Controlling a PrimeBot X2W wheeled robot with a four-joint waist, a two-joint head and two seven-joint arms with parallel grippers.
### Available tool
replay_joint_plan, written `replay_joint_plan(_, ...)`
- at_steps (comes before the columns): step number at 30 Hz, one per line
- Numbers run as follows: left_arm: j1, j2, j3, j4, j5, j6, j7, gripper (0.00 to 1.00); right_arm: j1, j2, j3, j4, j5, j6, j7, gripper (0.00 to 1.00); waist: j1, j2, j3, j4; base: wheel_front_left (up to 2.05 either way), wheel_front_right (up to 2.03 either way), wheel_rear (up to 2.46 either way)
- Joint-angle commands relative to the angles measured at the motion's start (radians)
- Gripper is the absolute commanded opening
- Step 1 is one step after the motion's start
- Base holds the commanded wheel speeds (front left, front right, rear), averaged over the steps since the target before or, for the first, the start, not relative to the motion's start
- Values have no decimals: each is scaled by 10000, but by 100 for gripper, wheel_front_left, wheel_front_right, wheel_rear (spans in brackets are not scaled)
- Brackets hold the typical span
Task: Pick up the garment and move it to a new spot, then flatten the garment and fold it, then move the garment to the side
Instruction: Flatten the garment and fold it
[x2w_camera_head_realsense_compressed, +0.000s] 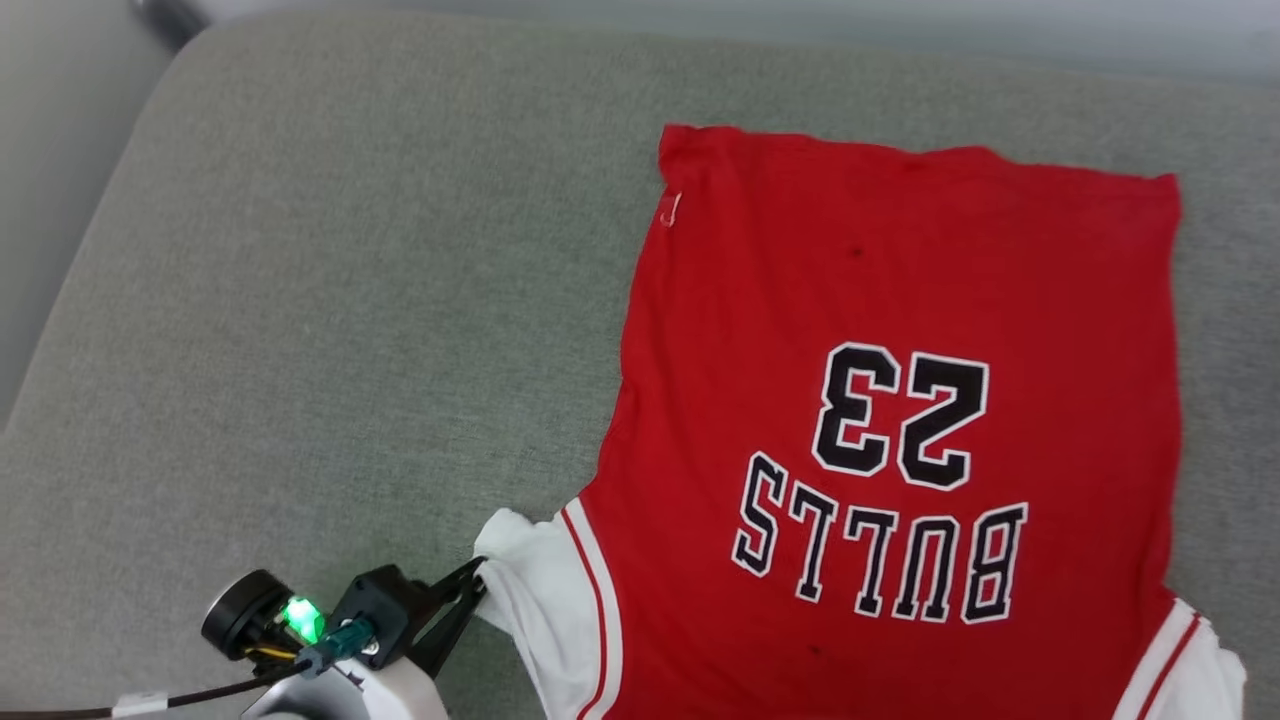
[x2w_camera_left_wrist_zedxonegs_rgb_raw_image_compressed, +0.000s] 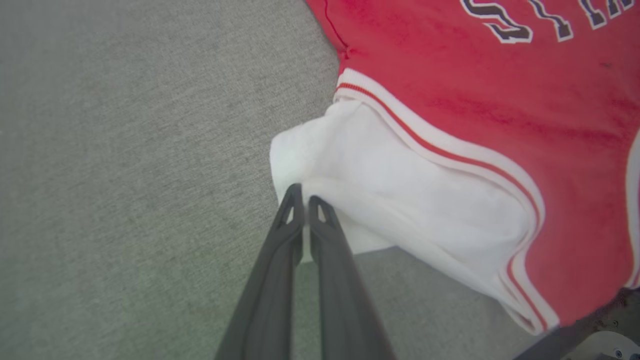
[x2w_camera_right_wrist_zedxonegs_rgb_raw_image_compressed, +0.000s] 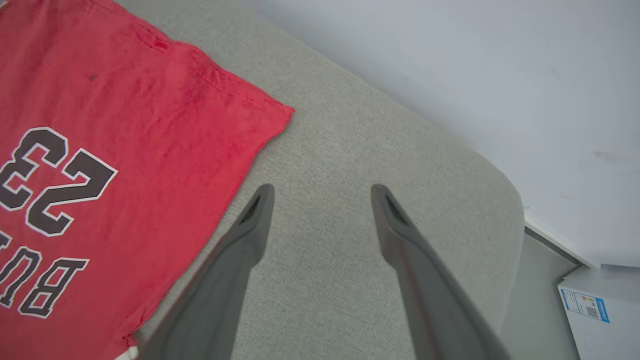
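Left gripper (x2w_camera_left_wrist_zedxonegs_rgb_raw_image_compressed: 305, 200) clamps the white sleeve (x2w_camera_left_wrist_zedxonegs_rgb_raw_image_compressed: 410, 200) at seven o'clock of the red Bulls T-shirt (x2w_camera_head_realsense_compressed: 900, 280). Right gripper (x2w_camera_right_wrist_zedxonegs_rgb_raw_image_compressed: 322, 192) hangs spread above the grey cushion (x2w_camera_right_wrist_zedxonegs_rgb_raw_image_compressed: 340, 280)

Open cushion (x2w_camera_head_realsense_compressed: 300, 300) L of garment (x2w_camera_head_realsense_compressed: 900, 280); wall (x2w_camera_right_wrist_zedxonegs_rgb_raw_image_compressed: 450, 75) bounds far side.

From my seat, the garment (x2w_camera_head_realsense_compressed: 880, 280) runs off the head view's bottom edge, so its collar end is lost to me (one sleeve (x2w_camera_head_realsense_compressed: 1215, 670) is clipped at the corner too). The label (x2w_camera_right_wrist_zedxonegs_rgb_raw_image_compressed: 584, 305) on the white box (x2w_camera_right_wrist_zedxonegs_rgb_raw_image_compressed: 607, 335) is too small to read. A dark thing (x2w_camera_head_realsense_compressed: 165, 15) up in the corner is blurred and cut off.
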Motion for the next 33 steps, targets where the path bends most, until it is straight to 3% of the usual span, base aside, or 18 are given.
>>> replay_joint_plan(1,-226,-142,44,-8,65,1,-69,0,-444,202,90,161,-171,-7,465,100,-2,0,872,696,0,0,0)
replay_joint_plan(6,-558,-443,78,-60,365,35,-299,0,-2664,1046,604,1145,-1144,-7,3148,100,-2,0,1802,1151,0,0,0)
replay_joint_plan(10,-760,-673,73,-125,606,98,-448,0,-3777,1607,820,1886,-1859,-7,4531,100,-2,0,2441,1523,0,0,0)
replay_joint_plan(16,-851,-1132,-10,-60,753,121,-573,0,-3609,2175,677,2853,-2319,-7,4989,100,-2,0,2919,1898,0,0,0)
replay_joint_plan(24,-821,-1191,-33,219,737,90,-639,0,-2096,2638,625,3449,-2337,-4,5019,100,-2,0,2963,1909,0,0,0)
replay_joint_plan(25,-803,-1164,-38,251,719,80,-645,0,-2027,2635,624,3398,-2291,-4,5010,0,-2,0,2929,1888,0,0,0)
replay_joint_plan(33,-475,-881,-25,212,578,241,-687,0,-2349,2532,732,2839,-2282,-6,4009,0,-2,0,1793,1597,0,0,0)
